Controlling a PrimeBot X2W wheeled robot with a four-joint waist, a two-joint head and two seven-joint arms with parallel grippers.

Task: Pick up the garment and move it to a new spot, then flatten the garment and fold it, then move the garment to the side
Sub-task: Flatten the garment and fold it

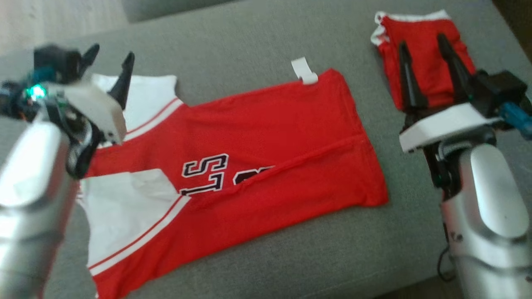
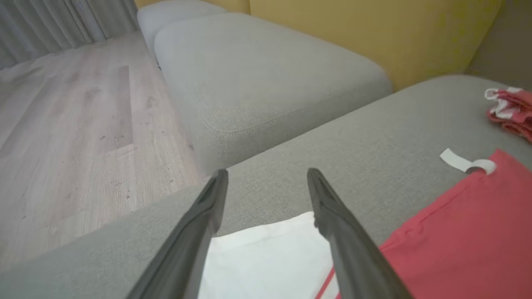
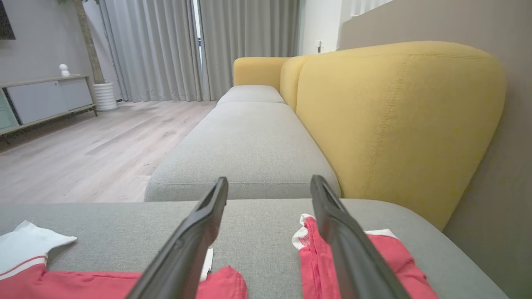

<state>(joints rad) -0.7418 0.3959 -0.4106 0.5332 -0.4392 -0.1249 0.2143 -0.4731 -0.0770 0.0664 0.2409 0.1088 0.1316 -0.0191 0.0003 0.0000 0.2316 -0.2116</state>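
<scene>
The garment [image 1: 257, 166], a red jersey with white sleeves and black-and-white lettering, lies spread flat on the grey sofa cushion [image 1: 249, 37], with a diagonal crease across its body. A white tag [image 1: 304, 70] sticks out at its far hem. My left gripper [image 1: 113, 50] hovers open over the jersey's white sleeve [image 2: 270, 257] at the left, holding nothing. My right gripper [image 1: 421, 40] stands open above a small folded red piece with white trim [image 1: 426, 70] at the far right, its fingers apart and empty.
A second grey cushion [image 3: 249, 137] continues beyond this one, with a yellow backrest [image 3: 395, 116] along the right side. Wooden floor [image 2: 75, 137] lies past the cushion's left edge. Bare cushion lies between the jersey and the folded red piece.
</scene>
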